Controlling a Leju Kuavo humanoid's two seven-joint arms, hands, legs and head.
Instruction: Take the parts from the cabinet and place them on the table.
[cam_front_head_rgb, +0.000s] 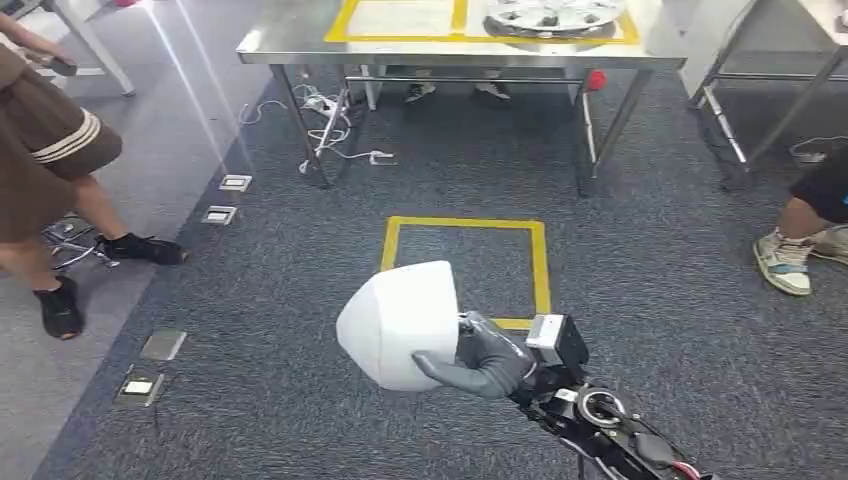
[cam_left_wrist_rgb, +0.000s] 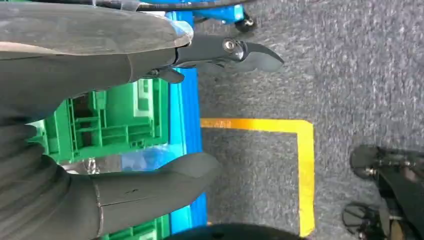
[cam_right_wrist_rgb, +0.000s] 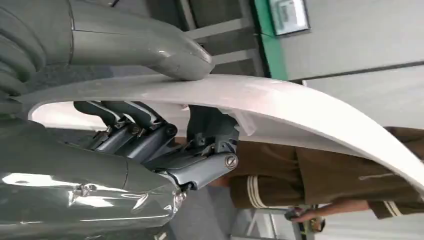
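White part (cam_front_head_rgb: 398, 322) gripped by right hand (cam_front_head_rgb: 487, 362) — thumb on top, fingers beneath.

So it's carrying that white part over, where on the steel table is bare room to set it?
The yellow-taped patch left of the round tray looks bare. The tray side is crowded. The right hand holds the white part.

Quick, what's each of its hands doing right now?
Left hand: open, fingers apart, holding nothing.
Right hand: holding a white curved part, thumb on its outside, fingers inside.
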